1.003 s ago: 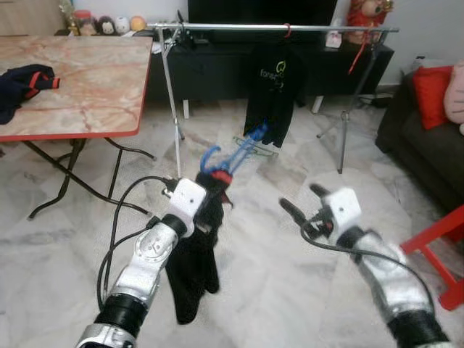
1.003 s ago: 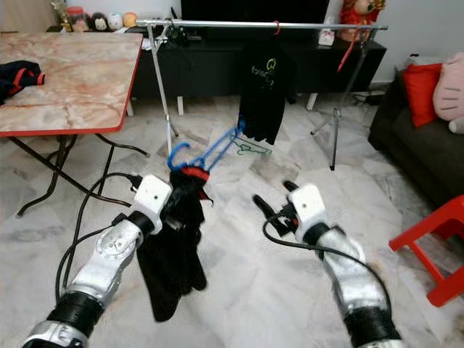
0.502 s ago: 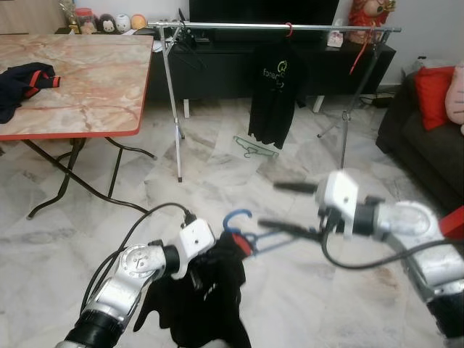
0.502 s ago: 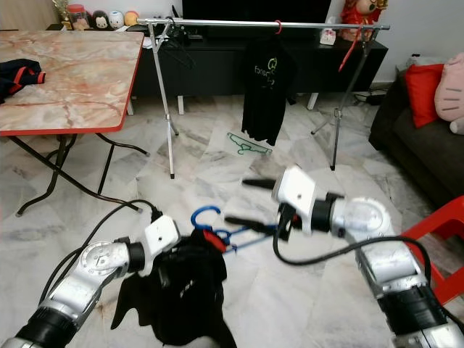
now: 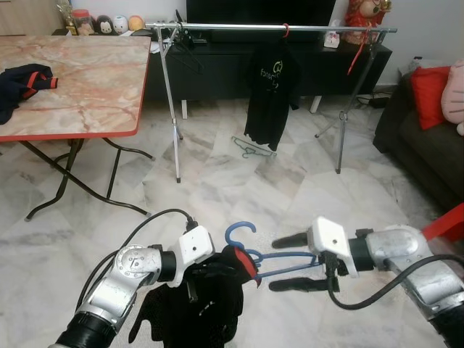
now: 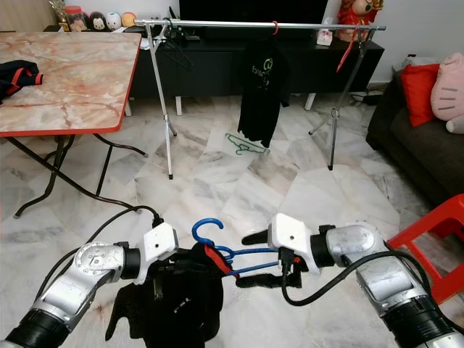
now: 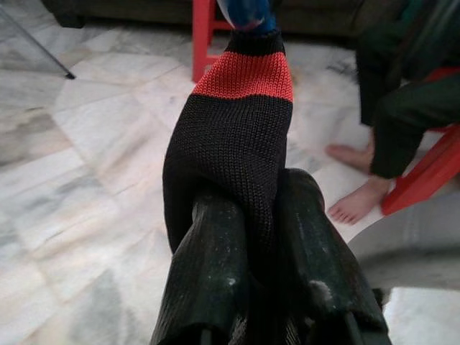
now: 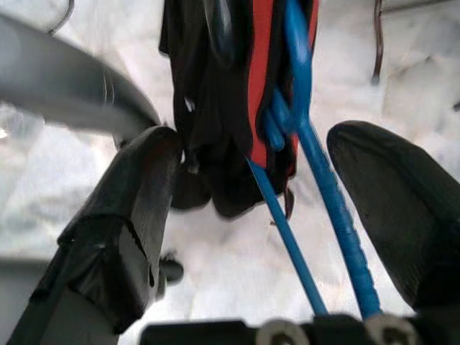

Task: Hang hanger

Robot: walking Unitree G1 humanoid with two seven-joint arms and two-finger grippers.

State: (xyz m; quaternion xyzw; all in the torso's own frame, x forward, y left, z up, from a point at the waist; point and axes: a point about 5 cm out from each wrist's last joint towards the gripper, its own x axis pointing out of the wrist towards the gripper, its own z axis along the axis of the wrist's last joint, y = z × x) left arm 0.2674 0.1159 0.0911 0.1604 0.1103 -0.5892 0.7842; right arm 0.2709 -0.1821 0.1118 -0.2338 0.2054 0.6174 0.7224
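A blue hanger (image 5: pixel 240 233) carries a black garment (image 5: pixel 199 308) with a red collar band (image 7: pixel 244 75). My left gripper (image 7: pixel 262 237) is shut on the garment's neck just below that band, low and in front of me. The right gripper (image 5: pixel 287 262) stands open, one finger above and one below the hanger's blue arms (image 8: pixel 327 194), which run between the fingers without being pinched. The silver clothes rail (image 5: pixel 217 27) stands far ahead, with a black T-shirt (image 5: pixel 270 94) hanging from it on a red hook.
A green hanger (image 5: pixel 254 150) lies on the marble floor under the rail. A red-edged folding table (image 5: pixel 80 80) stands on the left, a dark sofa (image 5: pixel 424 145) and a red stool (image 5: pixel 444 223) on the right. A person's bare foot (image 7: pixel 352 205) shows nearby.
The right gripper has dropped and turned so that its open fingers now straddle the hanger's arms. The left arm still holds the garment low, having moved lower and turned.
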